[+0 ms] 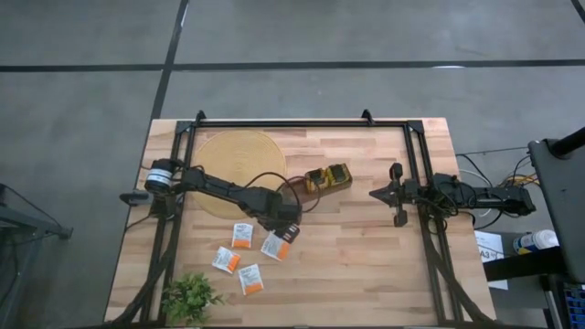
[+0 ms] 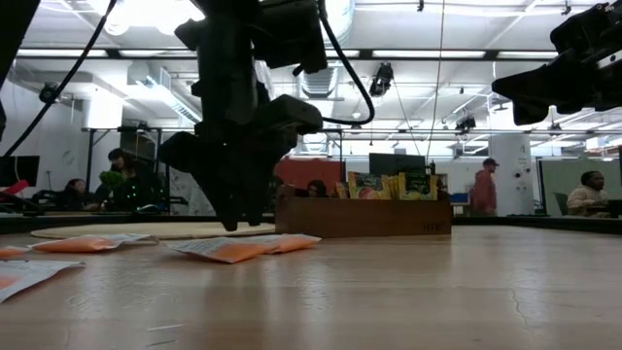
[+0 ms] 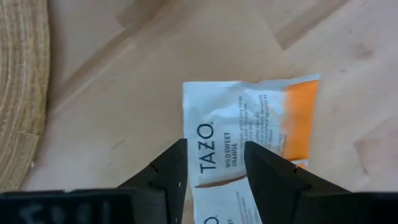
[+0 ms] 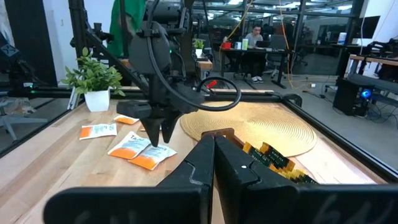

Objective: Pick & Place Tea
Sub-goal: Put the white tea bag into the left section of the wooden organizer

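Several white tea sachets with orange patches lie flat on the table's near left part (image 1: 242, 236). My left gripper (image 1: 285, 226) hangs open, fingers pointing down, just above a pair of overlapping sachets (image 1: 276, 245). In the left wrist view its fingertips (image 3: 216, 155) stand on either side of the upper sachet's (image 3: 249, 121) printed middle, with no touch showing. More sachets stand upright in the wooden tray (image 1: 327, 178). My right gripper (image 4: 214, 146) is shut and waits in the air at the table's right (image 1: 382, 194).
A round woven mat (image 1: 242, 169) lies far left, just beyond the left arm. A small potted plant (image 1: 190, 297) stands at the near left corner. A black frame (image 1: 302, 121) runs along the table's far and side edges. Bare wood (image 1: 366, 265) lies near centre and right.
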Motion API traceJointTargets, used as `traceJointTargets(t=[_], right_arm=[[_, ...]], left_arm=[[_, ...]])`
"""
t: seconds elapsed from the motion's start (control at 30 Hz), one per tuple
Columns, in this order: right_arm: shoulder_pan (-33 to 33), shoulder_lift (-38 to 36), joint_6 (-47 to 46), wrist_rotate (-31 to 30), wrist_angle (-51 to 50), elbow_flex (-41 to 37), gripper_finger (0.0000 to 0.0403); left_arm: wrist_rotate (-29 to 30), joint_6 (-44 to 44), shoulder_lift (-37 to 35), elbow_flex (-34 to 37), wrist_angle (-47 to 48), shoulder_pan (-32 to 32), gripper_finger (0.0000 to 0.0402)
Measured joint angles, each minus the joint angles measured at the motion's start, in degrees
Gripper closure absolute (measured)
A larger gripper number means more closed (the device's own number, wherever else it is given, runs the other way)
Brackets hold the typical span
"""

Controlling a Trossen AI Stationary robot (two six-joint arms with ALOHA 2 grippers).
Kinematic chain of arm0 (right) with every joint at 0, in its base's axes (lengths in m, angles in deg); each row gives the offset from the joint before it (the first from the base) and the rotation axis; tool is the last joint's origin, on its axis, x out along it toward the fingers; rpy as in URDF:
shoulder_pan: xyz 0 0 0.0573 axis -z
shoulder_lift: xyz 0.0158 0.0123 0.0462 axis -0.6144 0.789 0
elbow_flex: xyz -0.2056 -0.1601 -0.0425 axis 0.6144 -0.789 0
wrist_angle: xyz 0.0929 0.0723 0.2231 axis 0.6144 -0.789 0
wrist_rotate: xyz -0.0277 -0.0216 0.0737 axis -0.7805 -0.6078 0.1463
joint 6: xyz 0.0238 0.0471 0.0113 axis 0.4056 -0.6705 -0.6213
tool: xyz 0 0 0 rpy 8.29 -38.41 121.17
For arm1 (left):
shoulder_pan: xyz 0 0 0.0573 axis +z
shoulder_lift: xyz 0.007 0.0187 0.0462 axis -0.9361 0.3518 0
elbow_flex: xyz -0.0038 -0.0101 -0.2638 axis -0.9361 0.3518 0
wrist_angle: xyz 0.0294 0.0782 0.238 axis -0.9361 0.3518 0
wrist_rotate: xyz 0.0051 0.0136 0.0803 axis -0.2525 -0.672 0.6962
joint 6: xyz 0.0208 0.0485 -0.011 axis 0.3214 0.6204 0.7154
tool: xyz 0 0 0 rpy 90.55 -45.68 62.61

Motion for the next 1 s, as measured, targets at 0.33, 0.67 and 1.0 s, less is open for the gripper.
traceJointTargets(t=[0.33, 0.67, 1.0], right_arm=[[0.0, 0.0, 0.0, 0.0, 0.0, 0.0, 0.0394], [0.0, 0.0, 0.0, 0.0, 0.0, 0.0, 0.0394], [0.0, 0.0, 0.0, 0.0, 0.0, 0.0, 0.0394]], left_arm=[[0.3, -2.4, 0.0, 2.6, -1.4, 0.0, 0.025], [-0.1, -3.5, -0.1, 3.8, -5.7, 0.0, 0.025], [-1.0, -3.1, 0.2, 5.1, -9.7, 0.0, 0.0267]])
